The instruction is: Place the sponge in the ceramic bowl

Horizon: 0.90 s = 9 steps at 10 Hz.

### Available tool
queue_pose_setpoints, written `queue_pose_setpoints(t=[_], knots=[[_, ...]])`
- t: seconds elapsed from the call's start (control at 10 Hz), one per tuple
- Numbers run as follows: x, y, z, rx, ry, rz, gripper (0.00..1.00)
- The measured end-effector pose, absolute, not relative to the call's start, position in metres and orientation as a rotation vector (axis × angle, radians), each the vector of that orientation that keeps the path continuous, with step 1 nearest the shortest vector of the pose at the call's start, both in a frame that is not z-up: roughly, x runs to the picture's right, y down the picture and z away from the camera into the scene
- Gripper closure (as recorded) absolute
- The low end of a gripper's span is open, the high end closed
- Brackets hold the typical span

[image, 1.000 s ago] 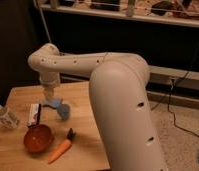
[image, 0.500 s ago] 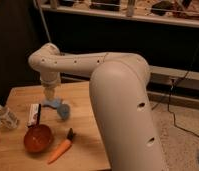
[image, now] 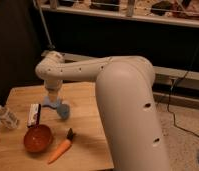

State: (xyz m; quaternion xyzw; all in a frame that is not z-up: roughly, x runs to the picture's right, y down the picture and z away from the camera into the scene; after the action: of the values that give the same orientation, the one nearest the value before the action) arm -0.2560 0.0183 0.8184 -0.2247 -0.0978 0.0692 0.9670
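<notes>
Hanging low over the wooden table (image: 88, 107) at the left of the frame, my gripper (image: 54, 105) points down by a light-blue patch that may be the sponge (image: 33, 114). Whether it is spread or closed, I cannot tell. The ceramic bowl (image: 38, 138) sits below that patch, with a carrot (image: 60, 149) to its right.

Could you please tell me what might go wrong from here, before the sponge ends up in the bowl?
1. The gripper hangs over the table behind the ceramic bowl, not above it, so a release here would likely miss.
2. The packet lies close beside the gripper, toward the bowl, so a low move across could knock it.
3. I cannot tell whether the light-blue patch at the gripper is the sponge, so the grasp is uncertain.
</notes>
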Motion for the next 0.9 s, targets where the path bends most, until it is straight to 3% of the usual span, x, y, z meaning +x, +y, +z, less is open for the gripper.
queue_pose_setpoints(t=[0.9], knots=[[-0.284, 0.017, 0.878, -0.515, -0.145, 0.055, 0.35]])
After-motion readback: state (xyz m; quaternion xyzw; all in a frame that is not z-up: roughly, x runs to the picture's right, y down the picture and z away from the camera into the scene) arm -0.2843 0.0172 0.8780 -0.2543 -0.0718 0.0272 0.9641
